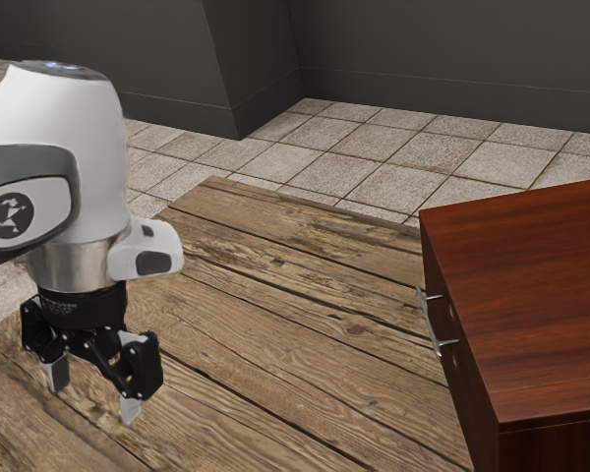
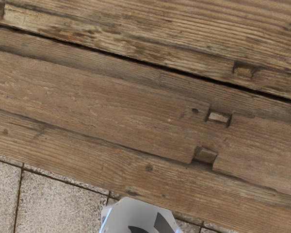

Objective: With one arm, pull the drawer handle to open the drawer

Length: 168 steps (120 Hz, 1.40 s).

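Biggest thing going on is the room itself: dark grey walls (image 1: 423, 49) at the back and a beige tile floor (image 1: 393, 147) running up to them. In front of that sits the table (image 1: 305, 295), made of rough, weathered planks with dark gaps between them. The wrist view looks straight down on those same planks (image 2: 136, 111), with a couple of little square notches cut into the wood, and a strip of tile floor (image 2: 39, 204) past the table's edge.

At the exterior view's right there's a reddish-brown wooden cabinet (image 1: 531, 295), standing on the table and cut off by the frame. The drawer (image 1: 454, 339) is in the side that faces the arm, but that side is seen at such a steep angle I honestly can't tell if it's pulled out at all.

The arm (image 1: 49, 167) is the big white and grey lump at the exterior view's left, pointing down. Under it the black tool (image 1: 93, 395) hangs low over the planks, fingers spread apart with nothing between them. I can't tell if the tips touch the wood.

Smallest bit: the drawer handle (image 1: 433, 320), a thin silver bar sticking out of the cabinet's front on two posts, well apart from the tool, with bare planks between them.
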Available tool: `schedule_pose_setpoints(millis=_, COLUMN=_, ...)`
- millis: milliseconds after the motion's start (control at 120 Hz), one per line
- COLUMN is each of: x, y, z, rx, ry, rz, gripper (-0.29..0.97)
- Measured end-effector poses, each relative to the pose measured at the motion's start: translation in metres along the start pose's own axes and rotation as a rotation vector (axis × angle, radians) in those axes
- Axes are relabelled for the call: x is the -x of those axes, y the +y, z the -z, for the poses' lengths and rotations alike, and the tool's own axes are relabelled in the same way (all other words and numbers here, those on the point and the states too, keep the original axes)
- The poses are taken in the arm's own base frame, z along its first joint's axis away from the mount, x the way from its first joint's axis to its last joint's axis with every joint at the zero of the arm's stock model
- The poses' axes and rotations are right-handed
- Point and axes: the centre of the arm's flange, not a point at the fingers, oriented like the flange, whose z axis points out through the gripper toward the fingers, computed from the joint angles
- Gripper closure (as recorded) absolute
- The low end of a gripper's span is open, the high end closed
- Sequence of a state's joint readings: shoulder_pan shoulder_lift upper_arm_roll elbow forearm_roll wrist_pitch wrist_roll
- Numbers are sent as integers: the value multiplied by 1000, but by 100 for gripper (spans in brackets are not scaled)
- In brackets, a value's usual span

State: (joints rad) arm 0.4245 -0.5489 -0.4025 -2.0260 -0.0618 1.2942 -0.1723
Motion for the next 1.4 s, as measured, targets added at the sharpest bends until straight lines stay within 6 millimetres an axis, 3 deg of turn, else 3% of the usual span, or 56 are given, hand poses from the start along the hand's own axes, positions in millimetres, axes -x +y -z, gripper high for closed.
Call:
schedule_pose_setpoints(millis=283, x=-18, y=28, z=19, rx=99, ry=204, rz=-25, gripper=0)
schedule_pose_setpoints(millis=550, x=-37, y=29, z=29, rx=112, ry=328, rz=-235, gripper=0)
schedule_pose_setpoints(millis=650, x=-40, y=34, z=31, rx=119, ry=342, rz=-202, gripper=0)
schedule_pose_setpoints(millis=733, x=-56, y=44, z=27, rx=170, ry=335, rz=-165, gripper=0)
schedule_pose_setpoints(millis=900, x=-98, y=85, z=-11, rx=436, ry=296, rz=-42, gripper=0)
schedule_pose_setpoints(millis=967, x=-102, y=104, z=-11, rx=528, ry=332, rz=8, gripper=0)
schedule_pose_setpoints(millis=1125, x=-123, y=102, z=-4, rx=700, ry=401, rz=175, gripper=0)
schedule_pose_setpoints(millis=1258, x=-160, y=118, z=-2, rx=764, ry=400, rz=236, gripper=0)
schedule_pose_setpoints(millis=1400, x=-171, y=120, z=-7, rx=783, ry=388, rz=279, gripper=0)
